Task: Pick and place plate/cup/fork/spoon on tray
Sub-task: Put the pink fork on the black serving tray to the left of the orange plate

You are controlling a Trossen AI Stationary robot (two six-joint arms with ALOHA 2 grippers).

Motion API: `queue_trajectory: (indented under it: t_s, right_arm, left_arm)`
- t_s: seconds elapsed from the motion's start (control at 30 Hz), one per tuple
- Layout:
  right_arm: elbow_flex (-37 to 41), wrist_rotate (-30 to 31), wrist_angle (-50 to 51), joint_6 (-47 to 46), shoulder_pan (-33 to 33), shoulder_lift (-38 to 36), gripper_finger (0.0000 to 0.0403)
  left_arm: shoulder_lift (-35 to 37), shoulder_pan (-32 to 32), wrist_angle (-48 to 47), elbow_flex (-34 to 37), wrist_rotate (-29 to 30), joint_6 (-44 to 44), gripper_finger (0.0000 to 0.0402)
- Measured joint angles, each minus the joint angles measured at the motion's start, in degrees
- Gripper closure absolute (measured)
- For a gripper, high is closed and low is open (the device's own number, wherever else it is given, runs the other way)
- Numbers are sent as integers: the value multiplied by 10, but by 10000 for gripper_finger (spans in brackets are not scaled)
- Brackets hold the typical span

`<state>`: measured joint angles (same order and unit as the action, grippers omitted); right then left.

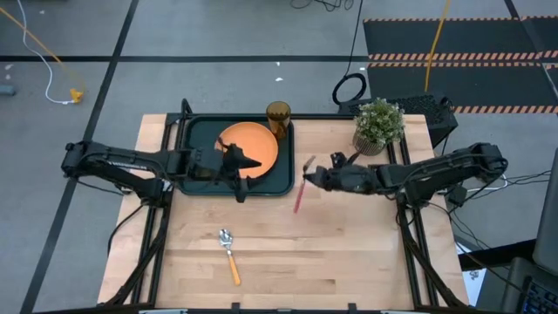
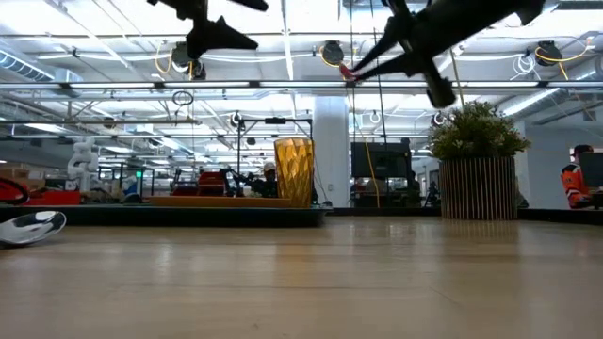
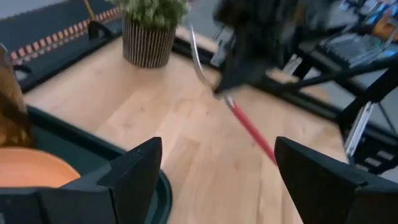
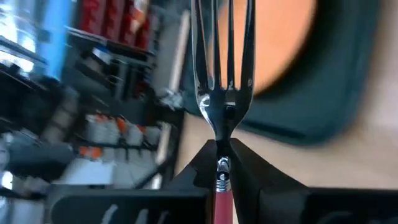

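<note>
The dark tray (image 1: 196,139) lies at the table's far left of centre, with the orange plate (image 1: 253,144) lying in it. The amber cup (image 1: 278,118) stands at the tray's far right corner and also shows in the low view (image 2: 294,169). My right gripper (image 1: 312,179) is shut on the fork (image 1: 299,196), just right of the tray and high above the table. My left gripper (image 1: 247,167) hovers open and empty over the plate's near edge. The orange-handled spoon (image 1: 229,253) lies flat on the table near the front. My right gripper pinches the fork between its two fingers at the neck (image 4: 222,163), where the metal meets the red handle. The fingers come about level from the table's right and lie across the fork. The fork is lifted clear, its tines (image 3: 196,53) up and far and its handle (image 3: 252,130) slanting down.
A potted green plant (image 1: 379,124) stands at the table's far right, close behind my right arm. Bare wood (image 1: 349,262) spreads over the near half of the table around the spoon. The tray's rim (image 3: 93,152) lies well below my left gripper.
</note>
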<state>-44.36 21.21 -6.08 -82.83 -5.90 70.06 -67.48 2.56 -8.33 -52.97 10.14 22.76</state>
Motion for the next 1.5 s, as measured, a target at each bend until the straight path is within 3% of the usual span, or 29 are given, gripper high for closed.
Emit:
queue_trajectory:
  t_s: [0.37, 0.83, 1.03, 1.5]
  right_arm:
    - [0, 0, -184, 139, 69, 0, 388]
    - [0, -1, -233, 195, 106, 0, 388]
    - [0, -2, -233, 201, 116, 0, 388]
    - [0, -1, -225, 191, 116, 0, 388]
  left_arm:
    - [-71, 11, 107, 2, -26, 95, 87]
    - [-125, -10, 179, 2, -11, 110, 92]
    - [-163, -10, 238, 1, -11, 112, 133]
    - [-166, -49, 249, 1, -32, 114, 261]
